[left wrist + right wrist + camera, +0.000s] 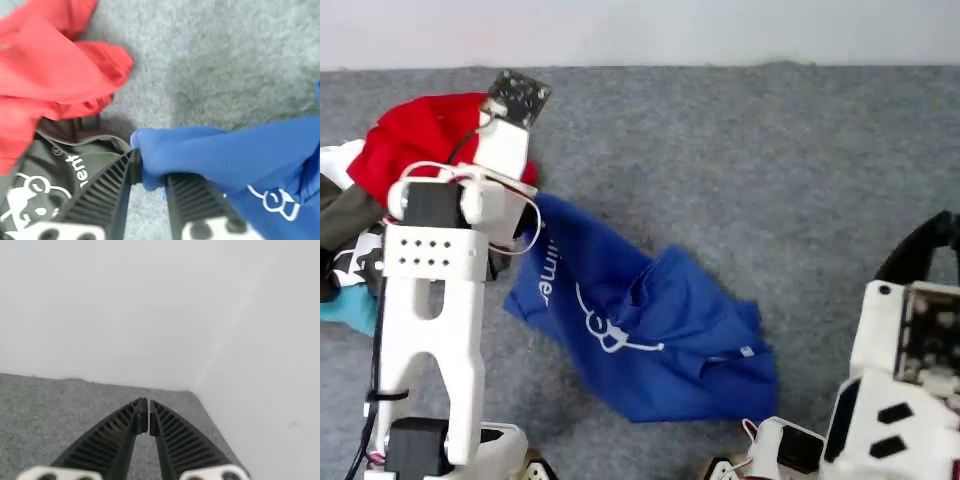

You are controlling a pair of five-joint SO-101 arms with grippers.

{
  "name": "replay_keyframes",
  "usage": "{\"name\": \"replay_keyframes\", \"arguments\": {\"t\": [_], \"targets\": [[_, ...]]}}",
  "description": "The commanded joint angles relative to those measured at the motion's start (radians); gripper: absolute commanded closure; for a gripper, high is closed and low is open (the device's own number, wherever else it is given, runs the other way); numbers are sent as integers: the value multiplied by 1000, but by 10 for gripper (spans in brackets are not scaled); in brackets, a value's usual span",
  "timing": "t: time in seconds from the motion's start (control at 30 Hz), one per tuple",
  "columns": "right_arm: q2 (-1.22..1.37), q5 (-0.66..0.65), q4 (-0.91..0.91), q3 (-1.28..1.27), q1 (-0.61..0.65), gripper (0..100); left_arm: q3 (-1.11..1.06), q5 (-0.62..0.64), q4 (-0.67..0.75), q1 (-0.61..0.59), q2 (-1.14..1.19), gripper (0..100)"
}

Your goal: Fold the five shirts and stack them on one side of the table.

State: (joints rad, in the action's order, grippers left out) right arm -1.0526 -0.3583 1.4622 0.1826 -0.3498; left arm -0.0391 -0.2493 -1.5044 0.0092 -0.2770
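A blue shirt [640, 330] with white print lies crumpled across the middle of the grey table. My left gripper [150, 172] is shut on a bunched edge of the blue shirt [210, 150] at its left end. In the high view that arm [445, 250] stands over the shirt's left corner. A red shirt [425, 135] lies at the back left, beside a dark shirt [45, 175] with white print. My right gripper [145, 415] is shut on nothing, raised at the table's right side and pointing at the wall.
A pile at the left edge holds the red shirt, a dark one [345, 215], a white piece [335, 160] and a light-blue piece [350, 310]. The right arm's body [900, 380] sits at the front right. Bare grey table [770, 160] lies behind the blue shirt.
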Motion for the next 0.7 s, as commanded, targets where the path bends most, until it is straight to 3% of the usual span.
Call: {"name": "replay_keyframes", "arguments": {"t": [0.0, 0.2, 0.4, 0.5, 0.67], "targets": [[16, -2, 47, -8, 10, 990, 87, -12, -61, 0, -5, 985], [91, -2, 105, -173, 272, 990, 42, -12, -100, 0, 3, 985], [274, -3, 4, -425, 595, 989, -91, -12, -98, 0, 5, 985], [420, -2, -67, -471, 642, 957, -133, -12, -89, 0, 5, 985], [730, 57, -130, -451, 676, 810, -194, -12, -34, -2, 5, 985]]}}
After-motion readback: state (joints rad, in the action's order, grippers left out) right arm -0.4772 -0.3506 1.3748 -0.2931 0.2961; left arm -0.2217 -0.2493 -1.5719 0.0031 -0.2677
